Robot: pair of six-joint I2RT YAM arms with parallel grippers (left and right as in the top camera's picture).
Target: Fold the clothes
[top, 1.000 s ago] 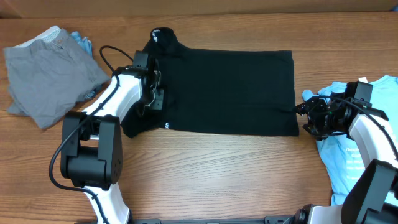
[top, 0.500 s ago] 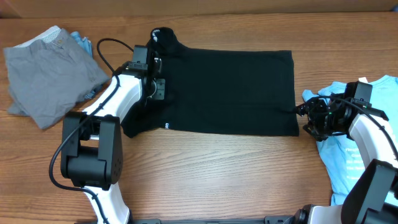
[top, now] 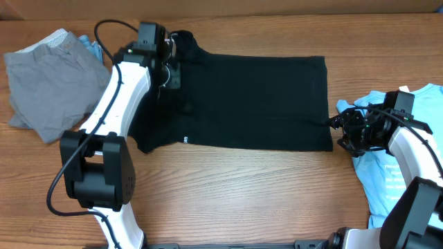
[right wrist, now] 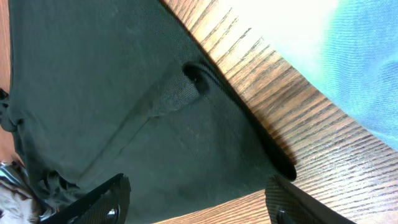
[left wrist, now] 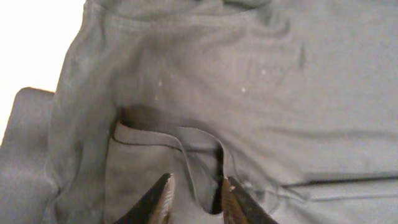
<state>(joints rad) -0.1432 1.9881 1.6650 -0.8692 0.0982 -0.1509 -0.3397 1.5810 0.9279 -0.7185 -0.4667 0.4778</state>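
Note:
The black T-shirt (top: 249,100) lies flat across the middle of the table, its tiny white label (top: 185,140) near the front left hem. My left gripper (top: 171,72) hovers over the shirt's far left part by the collar. In the left wrist view its fingers (left wrist: 163,198) stand a little apart over a curled hem of the black cloth (left wrist: 186,81), and nothing is pinched between them. My right gripper (top: 337,135) sits at the shirt's right front corner. It is partly open (right wrist: 199,205) above the black hem (right wrist: 124,112) and bare wood.
A grey garment (top: 55,83) lies crumpled at the far left, with a bit of light-blue cloth (top: 90,47) showing behind it. A light-blue printed tee (top: 408,166) lies at the right edge under my right arm. Bare wood (top: 242,194) runs along the front.
My left arm has moved away from me along the shirt's left side, from the middle to near the collar. Its jaws closed and then parted a little. The right arm has not moved.

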